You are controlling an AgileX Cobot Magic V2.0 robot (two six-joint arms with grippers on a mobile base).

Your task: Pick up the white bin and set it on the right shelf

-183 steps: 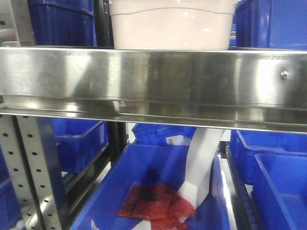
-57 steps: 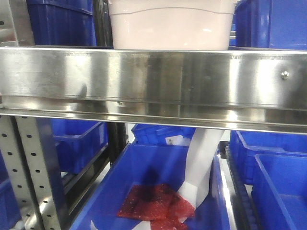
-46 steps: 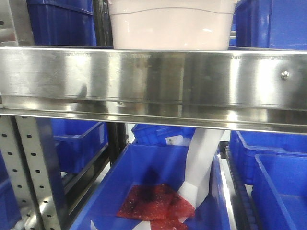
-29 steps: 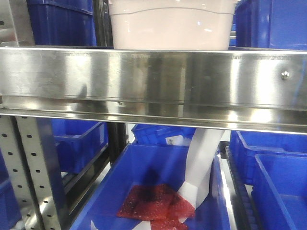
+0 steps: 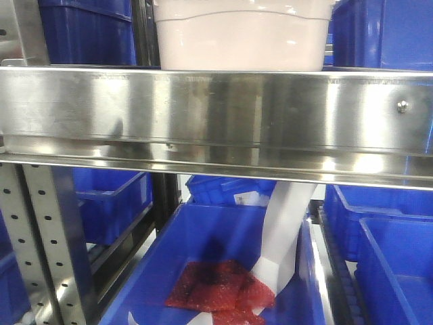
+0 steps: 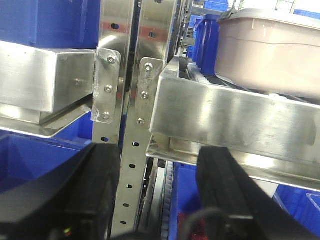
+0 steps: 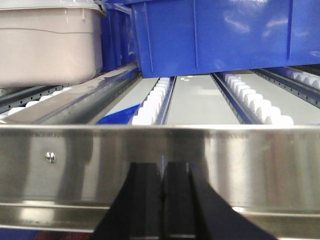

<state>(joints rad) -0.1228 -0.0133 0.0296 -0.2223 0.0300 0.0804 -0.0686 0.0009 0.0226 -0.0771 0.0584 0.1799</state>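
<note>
The white bin (image 5: 242, 37), a pale pinkish tub, stands on the right shelf (image 5: 216, 108) behind its shiny front rail. In the left wrist view the white bin (image 6: 270, 50) rests on the roller track above the rail (image 6: 240, 120), up and to the right of my left gripper (image 6: 160, 172). That gripper is open and empty, below the rail and in front of the perforated uprights. My right gripper (image 7: 163, 172) is shut on nothing, low and close in front of the rail (image 7: 100, 160). The white bin (image 7: 47, 47) is at the upper left, well apart.
Blue bins (image 5: 379, 34) flank the white bin on the shelf, and one large blue bin (image 7: 225, 35) sits on the rollers to its right. Below the rail, an open blue bin (image 5: 203, 244) holds red bubble wrap (image 5: 216, 284) and a white strip. Perforated uprights (image 6: 125, 100) split left and right shelves.
A dark reflection on the left part of the rail has appeared since the earliest frame. The white bin and the shelf have not moved.
</note>
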